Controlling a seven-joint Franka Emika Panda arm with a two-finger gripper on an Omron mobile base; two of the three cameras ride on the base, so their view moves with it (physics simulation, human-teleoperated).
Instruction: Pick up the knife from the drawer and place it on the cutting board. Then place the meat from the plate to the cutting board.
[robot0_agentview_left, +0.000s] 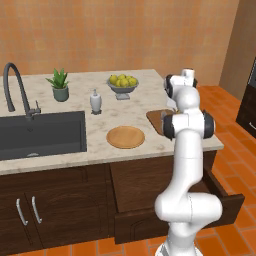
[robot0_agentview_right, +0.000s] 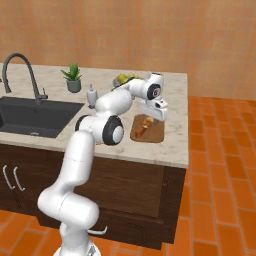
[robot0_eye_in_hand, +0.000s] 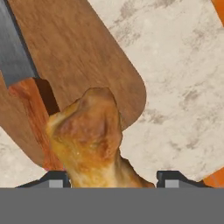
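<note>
Right up against the lens sits the meat (robot0_eye_in_hand: 94, 140), golden-brown and lumpy, standing between the two dark finger tips (robot0_eye_in_hand: 56, 179) of the gripper (robot0_eye_in_hand: 111, 179). The jaws stand apart with the piece wedged between them; whether they actually press on it I cannot tell. Behind it lies the knife (robot0_eye_in_hand: 26, 100), its orange-red handle running alongside the meat and its silver blade reaching toward the upper left of the hand view. Both rest over the cutting board (robot0_eye_in_hand: 87, 57), dark brown with a rounded corner, on the pale marble counter (robot0_eye_in_hand: 183, 87).

Over in the right base view, the arm reaches out over the counter and the gripper (robot0_agentview_right: 150, 119) hangs just above the cutting board (robot0_agentview_right: 156, 134), where the meat (robot0_agentview_right: 146, 122) and the knife (robot0_agentview_right: 140, 131) show as small orange-brown shapes. The board sits near the counter's right end.

From the left base view, the plate (robot0_agentview_left: 125, 137), round and light tan, lies bare in front of the soap dispenser (robot0_agentview_left: 95, 101). The drawer (robot0_agentview_left: 150, 220) below stands pulled out. Further back sit a fruit bowl (robot0_agentview_left: 122, 85) with yellow-green fruits and a potted plant (robot0_agentview_left: 60, 85), with the sink (robot0_agentview_left: 40, 135) and its faucet (robot0_agentview_left: 15, 85) to the left.
</note>
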